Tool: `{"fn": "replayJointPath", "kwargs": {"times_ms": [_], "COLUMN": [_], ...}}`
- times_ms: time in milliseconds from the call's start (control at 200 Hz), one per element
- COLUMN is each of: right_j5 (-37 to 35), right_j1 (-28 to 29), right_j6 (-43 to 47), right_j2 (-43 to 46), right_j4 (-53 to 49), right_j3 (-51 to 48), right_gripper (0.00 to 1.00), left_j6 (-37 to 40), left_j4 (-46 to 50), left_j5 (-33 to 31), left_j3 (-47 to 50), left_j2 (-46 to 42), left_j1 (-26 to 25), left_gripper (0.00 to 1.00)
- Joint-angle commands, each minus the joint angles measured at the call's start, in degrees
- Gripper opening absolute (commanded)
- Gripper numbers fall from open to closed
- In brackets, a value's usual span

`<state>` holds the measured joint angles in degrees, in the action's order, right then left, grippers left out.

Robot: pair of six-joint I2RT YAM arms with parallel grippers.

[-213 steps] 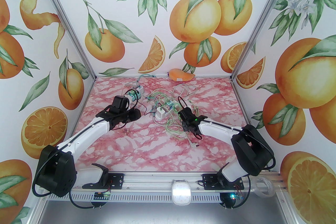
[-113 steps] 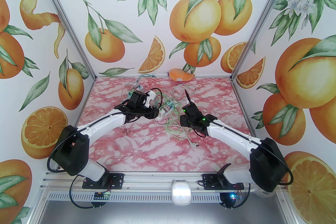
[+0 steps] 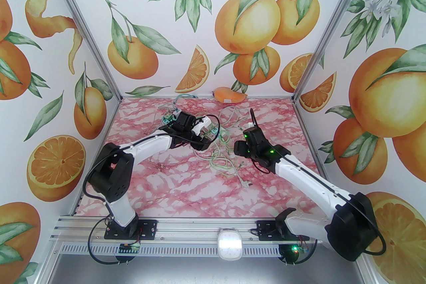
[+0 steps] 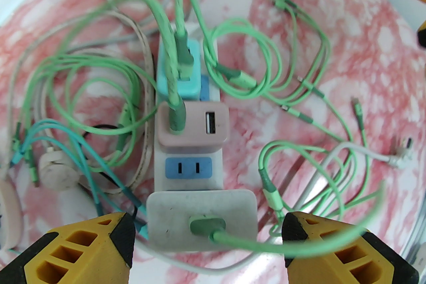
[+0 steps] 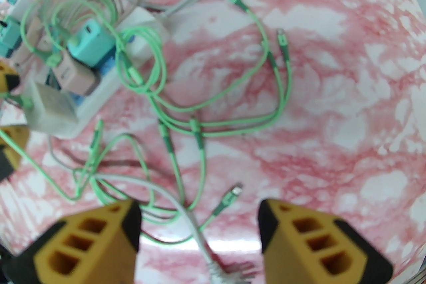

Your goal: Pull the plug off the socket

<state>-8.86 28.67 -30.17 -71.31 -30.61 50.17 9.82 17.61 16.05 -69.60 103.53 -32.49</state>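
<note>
Plug (image 4: 173, 216) sits unpulled at strip (image 4: 186, 184)'s six o'clock end, between spread fingers of left gripper (image 4: 208, 226). Right gripper (image 5: 198, 214) gapes empty.

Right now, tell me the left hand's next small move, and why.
Probably ease the left hand down a touch and shut it on the white charger. Its fingers stand open on either side of that charger, which is plugged in at the near end of the strip, and they do not yet grip it.
</note>
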Motion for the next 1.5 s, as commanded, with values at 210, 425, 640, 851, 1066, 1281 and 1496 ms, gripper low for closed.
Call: {"fn": "replayJointPath", "kwargs": {"times_ms": [210,425,640,851,1066,1281,1496], "right_j5": [3.34,7.5,15.67,27.47,34.29,36.12,35.0], "right_j1": [-1.33,-1.82,-3.02,-4.93,-4.89,-4.24,-4.14], "right_j6": [0.17,0.91,-1.7,-10.18,-17.17,-19.06,-18.82], "right_j2": [-0.13,-1.48,-5.21,-13.27,-24.08,-31.78,-35.81], "right_j4": [-2.0,0.29,7.84,21.96,32.76,32.87,30.31], "right_j3": [2.69,2.92,3.38,2.83,5.56,9.22,11.6], "right_gripper": [0.64,0.7,0.71,0.64,0.62,0.6,0.57], "left_j6": [3.69,3.66,1.7,-7.43,-15.69,-16.17,-15.24], "left_j4": [0.85,1.63,1.82,0.61,-0.48,-0.47,-0.62], "left_j5": [0.07,-1.87,-3.21,-8.67,-10.18,-10.56,-10.51], "left_j3": [-4.25,-5.49,-3.16,0.87,3.43,3.38,3.21], "left_j2": [4.39,6.79,4.66,0.48,-1.06,-0.34,0.43], "left_j1": [-0.64,-1.16,-2.25,-4.05,-5.5,-5.57,-5.63], "left_gripper": [0.76,0.65,0.48,0.49,0.5,0.5,0.5]}}
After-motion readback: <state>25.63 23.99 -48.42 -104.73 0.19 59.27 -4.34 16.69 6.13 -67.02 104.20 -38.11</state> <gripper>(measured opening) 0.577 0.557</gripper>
